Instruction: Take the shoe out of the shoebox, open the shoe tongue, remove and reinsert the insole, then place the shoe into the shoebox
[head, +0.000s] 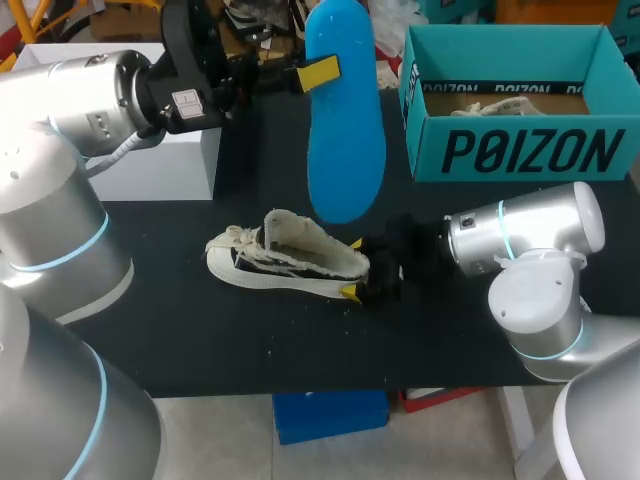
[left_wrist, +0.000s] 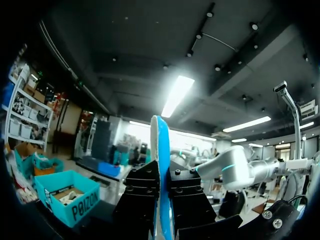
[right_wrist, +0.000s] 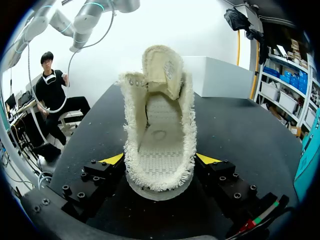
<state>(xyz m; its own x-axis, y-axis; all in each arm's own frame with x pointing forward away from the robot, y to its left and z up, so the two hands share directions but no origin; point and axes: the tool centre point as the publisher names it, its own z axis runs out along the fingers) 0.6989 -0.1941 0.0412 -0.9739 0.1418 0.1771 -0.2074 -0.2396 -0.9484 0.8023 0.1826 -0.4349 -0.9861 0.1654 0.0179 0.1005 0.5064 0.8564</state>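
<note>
left gripper (head: 318, 73) clamped on blue insole (head: 345, 150), held aloft. right gripper (head: 353, 268) pinching shoe (head: 285, 258) heel, shoe on table (head: 200, 330), toe at 9 o'clock. shoebox (head: 520, 150) at shoe's 2 o'clock, well apart.

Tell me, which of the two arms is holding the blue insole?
The left arm. The left end effector grips the blue insole, raised above the table; the right end effector clamps the cream shoe at its heel.
</note>
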